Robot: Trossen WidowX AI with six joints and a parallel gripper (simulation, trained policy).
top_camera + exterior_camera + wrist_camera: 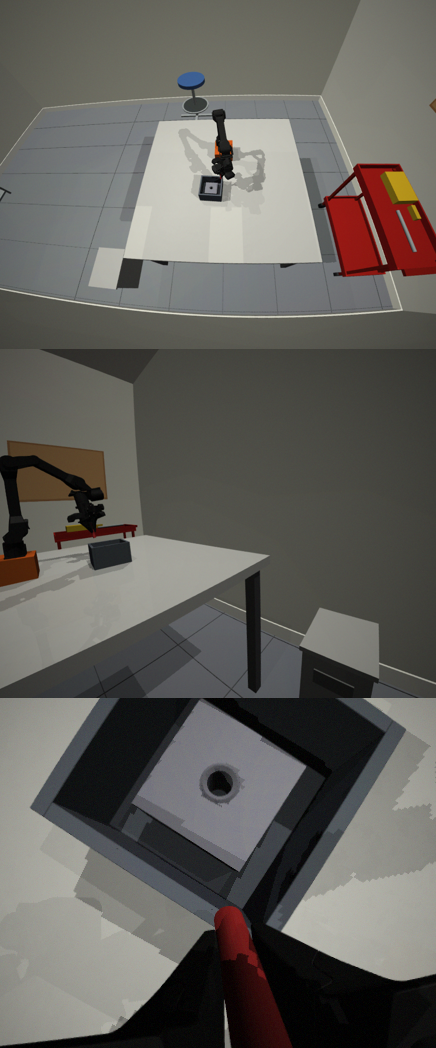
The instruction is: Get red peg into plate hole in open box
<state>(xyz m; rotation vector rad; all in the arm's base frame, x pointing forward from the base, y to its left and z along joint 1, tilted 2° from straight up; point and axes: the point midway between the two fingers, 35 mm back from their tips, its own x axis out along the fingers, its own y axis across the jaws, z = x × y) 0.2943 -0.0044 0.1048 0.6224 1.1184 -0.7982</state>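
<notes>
Peg held above the box's far right corner, off the hole

Gripper (220, 175) (93, 530) (234, 937): fingers nearly together, closed on the red peg (220, 178) (94, 534) (240, 958), free end protruding below the tips. Peg's long axis points mostly down; slight lean in the exterior view, exact angle cannot be told.

Open box (211, 198) (111, 556) (130, 863): upright on the table (174, 225) (174, 567). Peg end appears just above the rim, by the far right corner as seen from the top. Plate (206, 190) (175, 763) inside; its hole (211, 188) (219, 783) lies near and left of the peg.

Judgement: transport step, insertion not begun. Next, shift near and left at this height, straighten the axis, then lower. Early descent risks catching the rim.
</notes>
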